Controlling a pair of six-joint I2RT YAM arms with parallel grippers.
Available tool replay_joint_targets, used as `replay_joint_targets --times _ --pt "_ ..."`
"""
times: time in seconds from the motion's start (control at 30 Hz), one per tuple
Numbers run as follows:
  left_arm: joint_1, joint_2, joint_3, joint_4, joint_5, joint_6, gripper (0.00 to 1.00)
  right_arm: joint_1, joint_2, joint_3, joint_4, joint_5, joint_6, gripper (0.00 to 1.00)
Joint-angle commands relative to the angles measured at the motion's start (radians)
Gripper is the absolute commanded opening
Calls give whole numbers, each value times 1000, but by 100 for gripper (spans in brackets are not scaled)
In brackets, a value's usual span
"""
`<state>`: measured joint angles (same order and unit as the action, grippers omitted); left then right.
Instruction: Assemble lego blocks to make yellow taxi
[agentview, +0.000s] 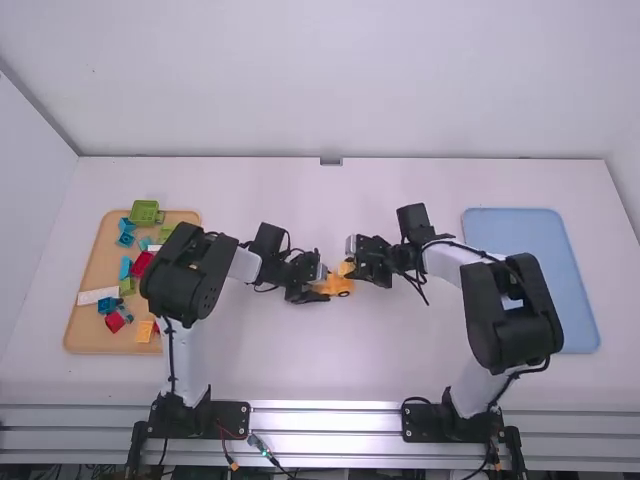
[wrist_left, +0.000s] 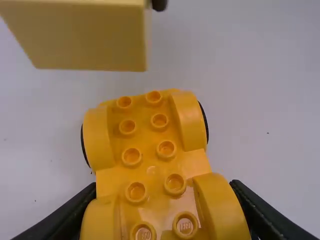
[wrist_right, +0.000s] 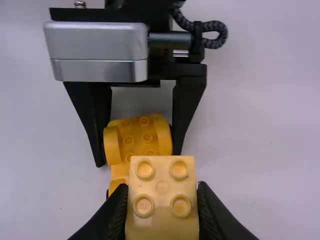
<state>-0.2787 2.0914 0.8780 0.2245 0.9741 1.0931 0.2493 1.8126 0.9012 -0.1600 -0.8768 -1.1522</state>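
Observation:
My left gripper (agentview: 312, 290), near the table's middle, is shut on the yellow car base (agentview: 340, 286). In the left wrist view the left gripper (wrist_left: 165, 212) grips the base (wrist_left: 150, 150) across its near wheel arches, studs showing. My right gripper (agentview: 358, 262) comes from the other side and is shut on a pale yellow block. In the right wrist view the right gripper (wrist_right: 162, 205) holds this four-stud block (wrist_right: 162, 187), which overlaps part of the base (wrist_right: 137, 137). The left wrist view shows the block (wrist_left: 90, 40) beside the base's far end, apart from it.
A tan tray (agentview: 75, 335) with several coloured blocks lies at the left, partly behind the left arm. A light blue tray (agentview: 565, 300) stands at the right, beside the right arm. Bare table (agentview: 300, 360) extends in front of the grippers.

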Motion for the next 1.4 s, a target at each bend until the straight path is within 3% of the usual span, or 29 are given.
replay_joint_targets --times 0.0,0.27,0.43,0.67,1.37 --pt "3 20 -12 -11 -47 30 36 26 -5 -15 -1 -31 5 0" --pt "3 20 -12 -35 -48 31 36 44 90 8 18 -27 39 0" --pt "3 20 -11 -106 -47 137 29 30 111 29 -40 -25 -1 0" --pt "3 20 1 -161 -51 161 35 46 112 29 -34 -20 -7 0" --pt "4 20 2 -152 -51 160 34 53 112 -13 -10 12 -37 0"
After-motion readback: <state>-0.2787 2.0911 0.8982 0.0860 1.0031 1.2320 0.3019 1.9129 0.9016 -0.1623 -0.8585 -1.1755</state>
